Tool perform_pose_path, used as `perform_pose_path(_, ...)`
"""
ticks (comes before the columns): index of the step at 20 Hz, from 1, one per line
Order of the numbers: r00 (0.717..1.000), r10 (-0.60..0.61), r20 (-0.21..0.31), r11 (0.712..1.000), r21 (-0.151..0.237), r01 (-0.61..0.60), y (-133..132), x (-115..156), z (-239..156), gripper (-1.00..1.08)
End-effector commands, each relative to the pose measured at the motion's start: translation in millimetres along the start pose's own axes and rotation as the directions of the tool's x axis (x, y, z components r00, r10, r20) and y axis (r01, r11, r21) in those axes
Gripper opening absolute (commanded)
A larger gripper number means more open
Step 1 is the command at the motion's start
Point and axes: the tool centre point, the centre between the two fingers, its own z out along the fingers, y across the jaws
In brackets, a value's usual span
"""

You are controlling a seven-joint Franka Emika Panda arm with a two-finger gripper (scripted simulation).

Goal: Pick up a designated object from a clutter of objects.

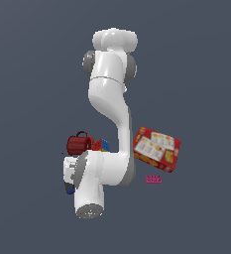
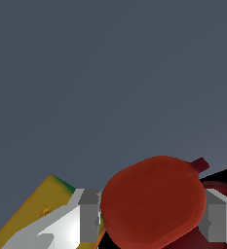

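A rounded red-orange object (image 2: pixel 153 200) sits between the two fingers (image 2: pixel 89 216), which press its sides and hold it. The mug (image 1: pixel 79 144) is just beside, and the cracker box (image 1: pixel 156 148) lies beyond the arm (image 1: pixel 109 94).

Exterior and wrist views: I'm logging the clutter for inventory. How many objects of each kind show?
Rounded red-orange object: 1
Mug: 1
Cracker box: 1
Pink brick: 1
Multicoloured block: 1
Blue-handled tool, mostly hidden: 1
Total: 6

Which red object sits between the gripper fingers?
The rounded red-orange object, filling the gap between both fingers. The dark red mug stands outside them; the cracker box lies apart.
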Motion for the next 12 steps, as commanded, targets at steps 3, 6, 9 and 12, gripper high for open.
perform_pose_path(3,0.998,0.052,-0.033,0.998,0.031,-0.051,-0.6,-18.1,-21.0,-1.0)
perform_pose_path(6,0.993,0.098,-0.058,0.994,0.061,-0.095,-2.5,-33.6,-37.4,-1.0)
perform_pose_path(9,0.984,0.155,-0.085,0.984,0.098,-0.146,-5.1,-52.7,-56.4,-1.0)
perform_pose_path(12,0.97,0.215,-0.112,0.97,0.139,-0.199,-8.2,-73.3,-76.0,-1.0)
